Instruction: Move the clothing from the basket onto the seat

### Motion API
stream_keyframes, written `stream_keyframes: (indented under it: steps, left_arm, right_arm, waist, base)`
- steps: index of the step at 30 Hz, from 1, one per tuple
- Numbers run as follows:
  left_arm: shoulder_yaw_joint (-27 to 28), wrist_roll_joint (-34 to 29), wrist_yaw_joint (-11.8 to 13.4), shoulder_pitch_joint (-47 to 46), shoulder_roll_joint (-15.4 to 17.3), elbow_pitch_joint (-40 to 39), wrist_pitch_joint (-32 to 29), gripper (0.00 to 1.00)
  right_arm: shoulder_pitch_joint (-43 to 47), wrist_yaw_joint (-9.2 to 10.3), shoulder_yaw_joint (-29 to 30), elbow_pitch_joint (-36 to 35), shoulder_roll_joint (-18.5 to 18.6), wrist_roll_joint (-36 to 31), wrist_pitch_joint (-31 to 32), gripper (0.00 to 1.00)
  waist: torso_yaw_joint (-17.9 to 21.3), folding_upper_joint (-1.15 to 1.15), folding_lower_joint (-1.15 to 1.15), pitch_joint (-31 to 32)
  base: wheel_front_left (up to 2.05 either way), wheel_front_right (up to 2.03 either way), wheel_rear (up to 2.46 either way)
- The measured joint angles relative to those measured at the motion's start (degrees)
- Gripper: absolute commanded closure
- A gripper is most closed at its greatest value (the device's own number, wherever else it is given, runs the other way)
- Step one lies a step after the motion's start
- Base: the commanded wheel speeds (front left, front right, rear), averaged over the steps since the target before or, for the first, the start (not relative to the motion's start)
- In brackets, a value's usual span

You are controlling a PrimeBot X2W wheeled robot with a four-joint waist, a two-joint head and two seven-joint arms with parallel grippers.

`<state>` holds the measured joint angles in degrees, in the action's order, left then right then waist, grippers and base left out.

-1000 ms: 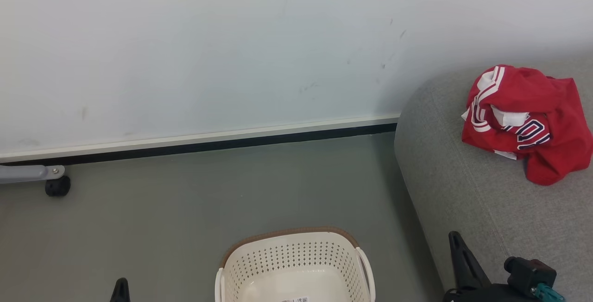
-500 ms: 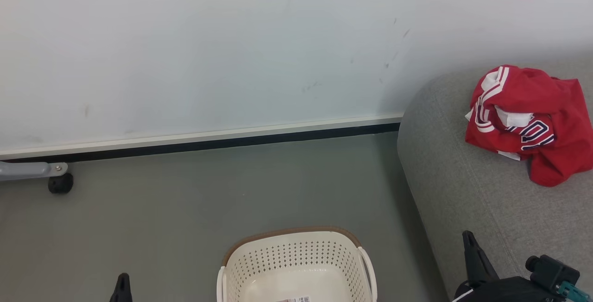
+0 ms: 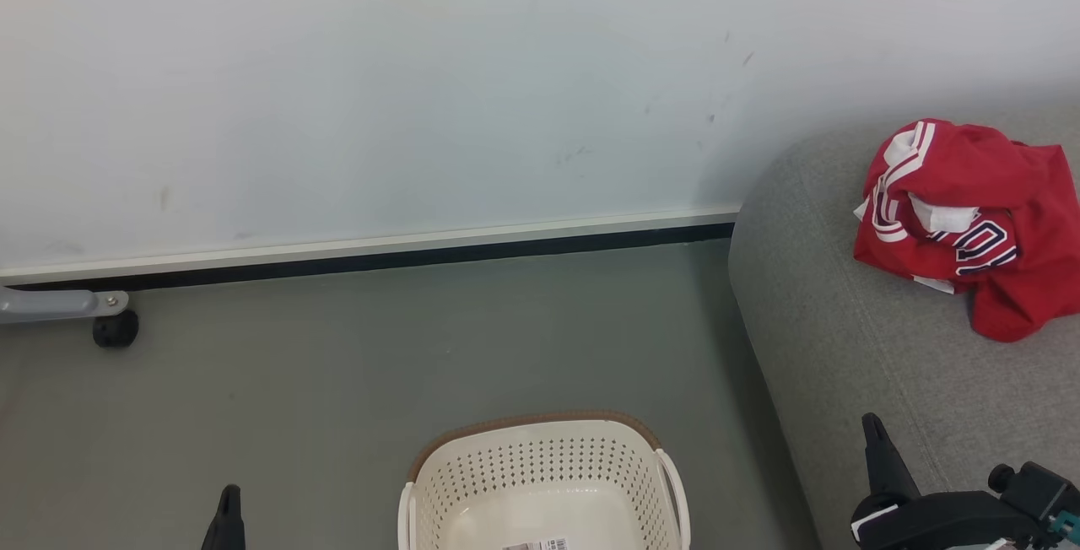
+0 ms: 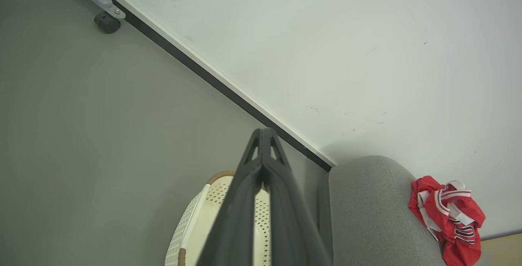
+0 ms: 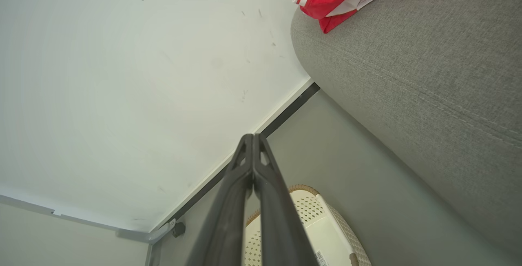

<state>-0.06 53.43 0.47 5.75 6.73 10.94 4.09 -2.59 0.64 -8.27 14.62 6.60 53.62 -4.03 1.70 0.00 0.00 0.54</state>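
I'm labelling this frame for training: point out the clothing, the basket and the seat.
clothing (image 3: 970, 225), head view, on its crumpled red middle.
basket (image 3: 531, 461), head view, on its perforated far wall.
seat (image 3: 844, 347), head view, on bare grey cushion top.

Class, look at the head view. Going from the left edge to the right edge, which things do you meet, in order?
black caster wheel → left gripper → basket → clothing
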Motion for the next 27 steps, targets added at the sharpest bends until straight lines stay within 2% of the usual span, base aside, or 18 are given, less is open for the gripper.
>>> stream_keyframes:
  steps: [27]
  left_arm:
    - [2.97,20.22,-4.02,-5.14,-2.27,3.35,-5.67,1.0]
  right_arm:
    - [-1.44,-4.03,8.56,1.23,-2.1,20.3,5.76,1.0]
  waist:
    - [-0.92,0.0,0.0,-0.35]
  base:
    - [0.0,0.0,0.0]
